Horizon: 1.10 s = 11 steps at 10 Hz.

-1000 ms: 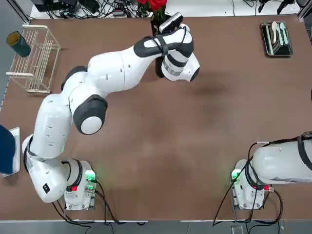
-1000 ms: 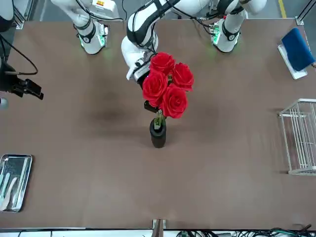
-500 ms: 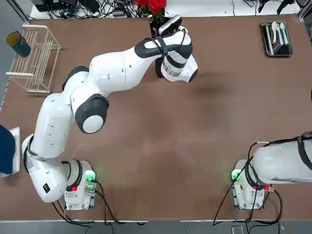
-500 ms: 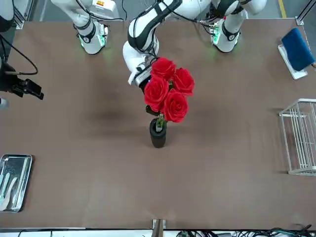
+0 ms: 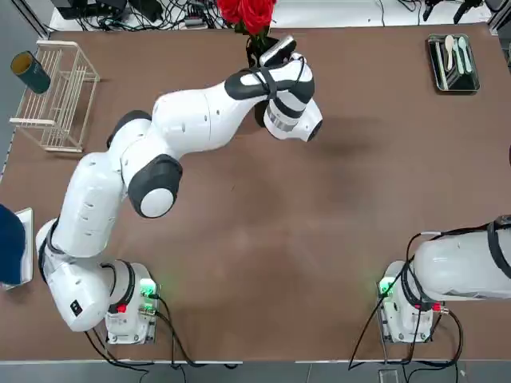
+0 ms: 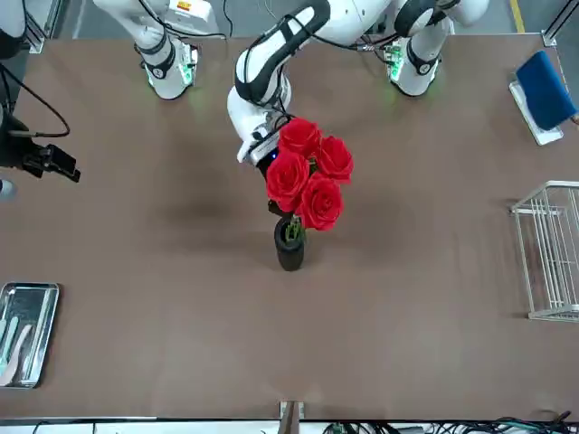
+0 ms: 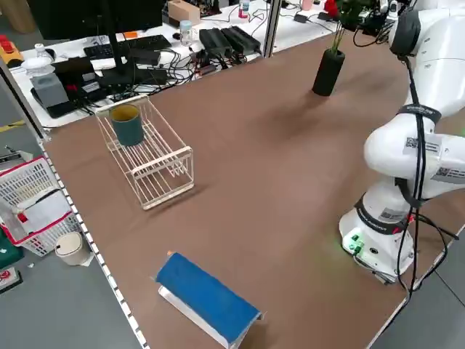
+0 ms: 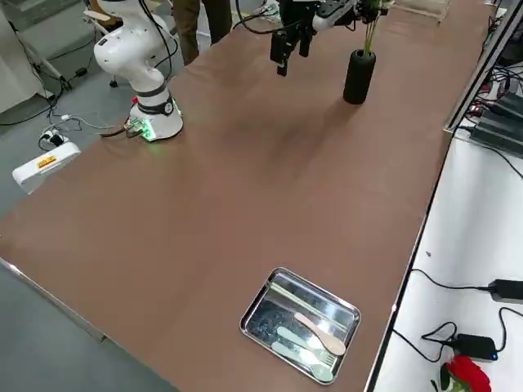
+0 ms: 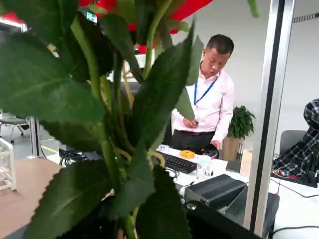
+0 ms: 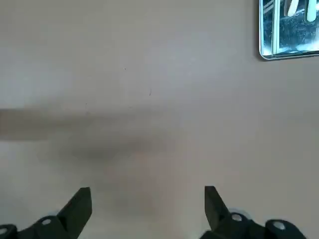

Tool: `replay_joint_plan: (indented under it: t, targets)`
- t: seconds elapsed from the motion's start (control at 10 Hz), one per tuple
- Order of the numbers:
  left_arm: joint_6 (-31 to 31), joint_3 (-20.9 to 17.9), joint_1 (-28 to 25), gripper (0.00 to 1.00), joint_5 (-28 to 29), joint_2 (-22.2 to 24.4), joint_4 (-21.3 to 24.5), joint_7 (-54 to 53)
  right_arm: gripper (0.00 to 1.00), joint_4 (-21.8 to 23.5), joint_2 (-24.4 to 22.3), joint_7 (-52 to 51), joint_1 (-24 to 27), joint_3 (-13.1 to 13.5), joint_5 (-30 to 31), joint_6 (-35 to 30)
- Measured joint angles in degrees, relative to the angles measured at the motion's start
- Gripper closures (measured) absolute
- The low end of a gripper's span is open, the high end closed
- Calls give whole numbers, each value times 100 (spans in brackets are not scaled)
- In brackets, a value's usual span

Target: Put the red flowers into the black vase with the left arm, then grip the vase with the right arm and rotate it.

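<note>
The red flowers (image 6: 308,174) stand upright over the black vase (image 6: 289,246), their green stems reaching down into its mouth. My left gripper (image 6: 275,206) is shut on the stems just above the vase and is mostly hidden behind the blooms. Leaves and stems (image 9: 104,124) fill the left wrist view. The vase (image 8: 358,75) stands near the table's far edge, at its middle. My right gripper (image 6: 52,161) hangs open above bare table at the robot's right, well away from the vase, its fingers (image 10: 79,201) spread wide with nothing between them.
A wire rack (image 5: 60,96) with a dark green cup (image 5: 30,72) sits at the far left. A metal tray (image 5: 453,62) of cutlery lies at the far right corner. A blue block (image 5: 9,243) rests at the left edge. A person (image 9: 212,99) stands beyond the table.
The left gripper has lowered the flowers, so the stems sit deeper in the vase. The vase and the right arm have not moved.
</note>
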<state>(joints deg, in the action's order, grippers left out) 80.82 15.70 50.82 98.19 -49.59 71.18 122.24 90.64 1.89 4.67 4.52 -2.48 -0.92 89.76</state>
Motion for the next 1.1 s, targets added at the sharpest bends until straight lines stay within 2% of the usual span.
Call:
replay_joint_plan:
  t: [0.4,1.1]
  targets:
    - [1,-147,2,94,124,-434,8,307,0,-9,0,0,1,2,7,28]
    - [6,-134,125,94,130,-537,10,322,0,-5,0,0,25,21,10,14]
